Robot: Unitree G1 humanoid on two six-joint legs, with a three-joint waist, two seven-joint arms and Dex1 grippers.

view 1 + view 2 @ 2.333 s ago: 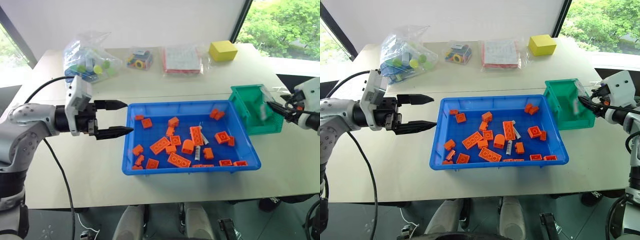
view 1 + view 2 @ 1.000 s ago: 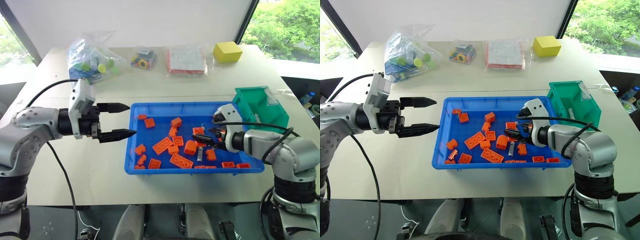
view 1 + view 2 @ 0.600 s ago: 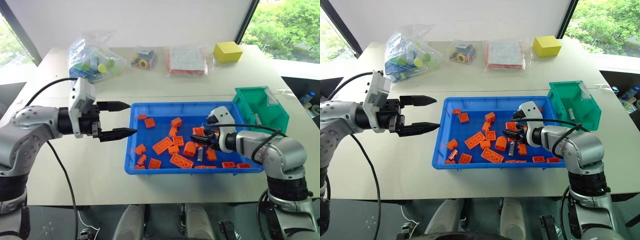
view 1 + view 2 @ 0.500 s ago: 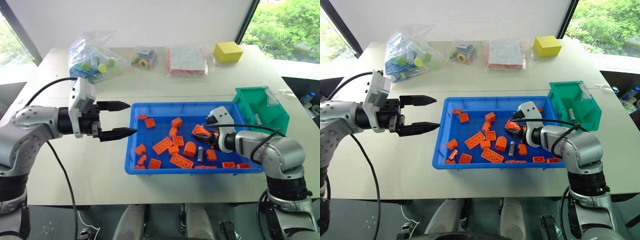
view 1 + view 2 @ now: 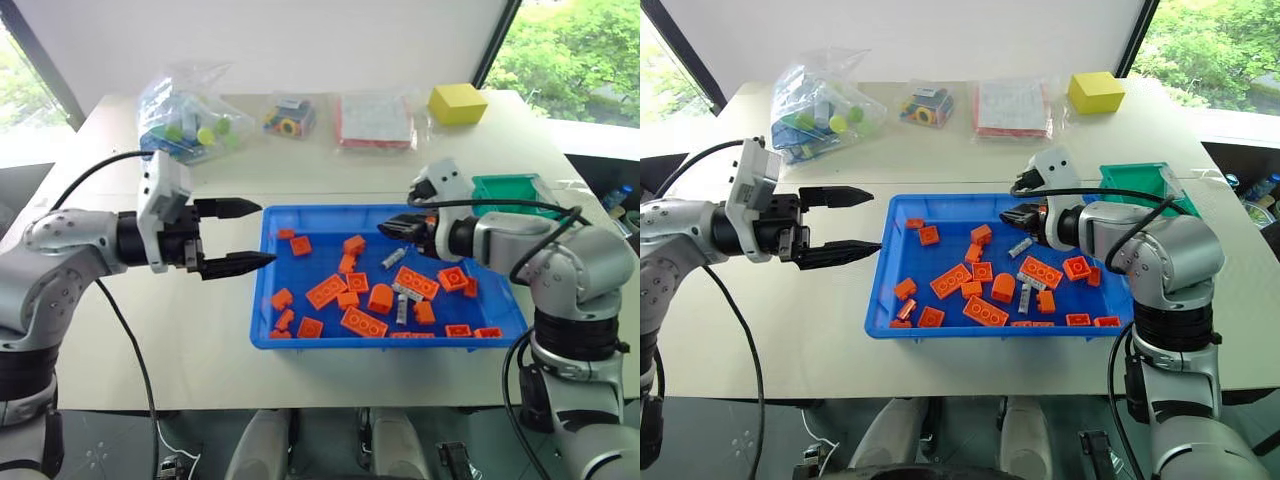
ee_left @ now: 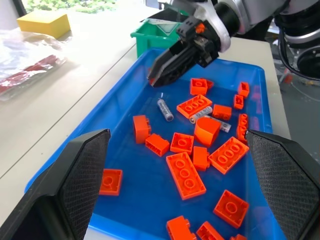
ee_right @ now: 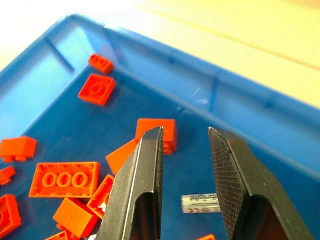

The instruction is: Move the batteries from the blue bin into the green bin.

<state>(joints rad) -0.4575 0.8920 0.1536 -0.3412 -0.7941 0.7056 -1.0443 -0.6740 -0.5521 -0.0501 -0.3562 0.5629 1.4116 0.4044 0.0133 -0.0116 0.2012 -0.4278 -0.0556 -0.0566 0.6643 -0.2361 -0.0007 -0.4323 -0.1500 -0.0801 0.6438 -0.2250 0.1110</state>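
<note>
The blue bin (image 5: 350, 209) sits mid-table holding several orange bricks and three batteries. One battery (image 5: 393, 257) lies on the bin floor just under my right gripper (image 5: 385, 228), also seen as the battery (image 7: 200, 203). Two more batteries (image 5: 403, 300) lie among the bricks. The right gripper (image 7: 185, 131) hovers above the bin's far right part, its fingers a narrow gap apart with nothing between them. My left gripper (image 5: 262, 234) stands wide open and empty just outside the bin's left wall. The green bin (image 5: 515, 184) is partly hidden behind my right arm.
A yellow box (image 5: 459, 103) stands at the far right of the table. Three clear bags line the back: toys (image 5: 185, 110), small parts (image 5: 283, 117) and a red-patterned pack (image 5: 373, 120).
My right gripper narrowed its fingers among the bricks, then rose and moved toward the bin's far wall. A battery now lies under it. The left arm stayed put.
</note>
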